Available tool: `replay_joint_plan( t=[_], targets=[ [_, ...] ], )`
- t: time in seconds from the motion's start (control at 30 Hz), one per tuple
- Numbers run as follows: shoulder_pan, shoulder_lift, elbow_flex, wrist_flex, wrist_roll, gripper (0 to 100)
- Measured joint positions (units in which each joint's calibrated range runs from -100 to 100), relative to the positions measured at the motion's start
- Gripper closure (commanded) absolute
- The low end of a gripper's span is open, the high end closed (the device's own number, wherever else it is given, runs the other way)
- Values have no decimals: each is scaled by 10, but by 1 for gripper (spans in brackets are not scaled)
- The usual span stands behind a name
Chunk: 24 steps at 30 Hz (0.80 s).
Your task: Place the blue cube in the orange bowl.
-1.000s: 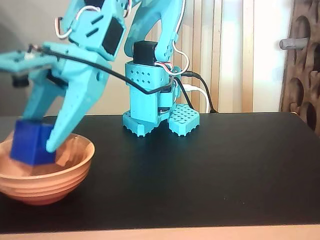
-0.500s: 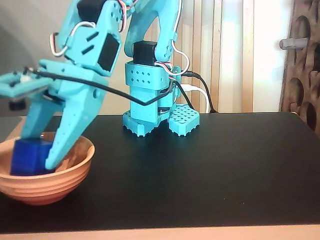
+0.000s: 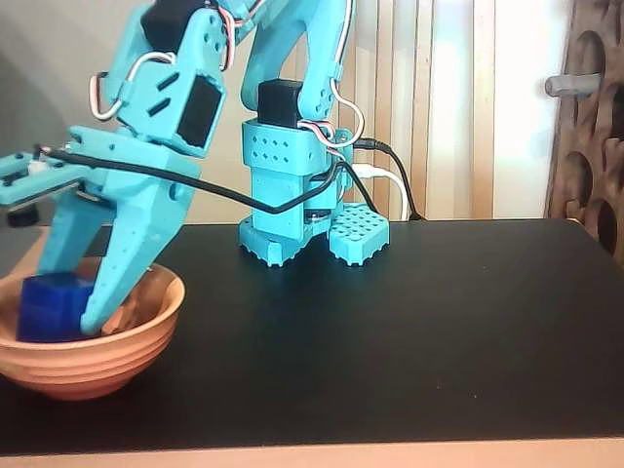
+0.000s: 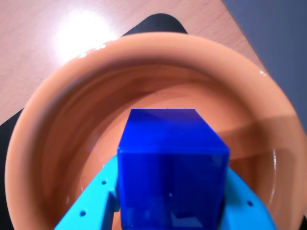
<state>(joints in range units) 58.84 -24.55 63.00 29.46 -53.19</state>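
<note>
And there's the blue cube (image 3: 54, 305), down inside the orange bowl (image 3: 117, 351) at the left end of the black counter (image 3: 409, 331) in the fixed view, sunk below the rim on its near side. The jaws (image 3: 60, 314) are clamped on the cube, one turquoise finger on each flank, and the wrist view confirms it: the cube (image 4: 171, 163) fills the middle with the bowl (image 4: 62, 124) wrapped all around it. Whether it touches the bottom, hard to say from here. It looks a stiff, solid little block, likely light, with smooth shiny faces that could slip if pinched at a corner, so the flat opposite sides are the right place to hold. The bowl looks glossy; a released cube might slide a touch
</note>
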Motion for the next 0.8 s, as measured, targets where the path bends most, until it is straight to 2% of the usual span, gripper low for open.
replay_joint_plan(
  t=[0.37,0.8],
  targets=[
    [0,0,0,0,0,78],
    [0,0,0,0,0,75]
  ],
)
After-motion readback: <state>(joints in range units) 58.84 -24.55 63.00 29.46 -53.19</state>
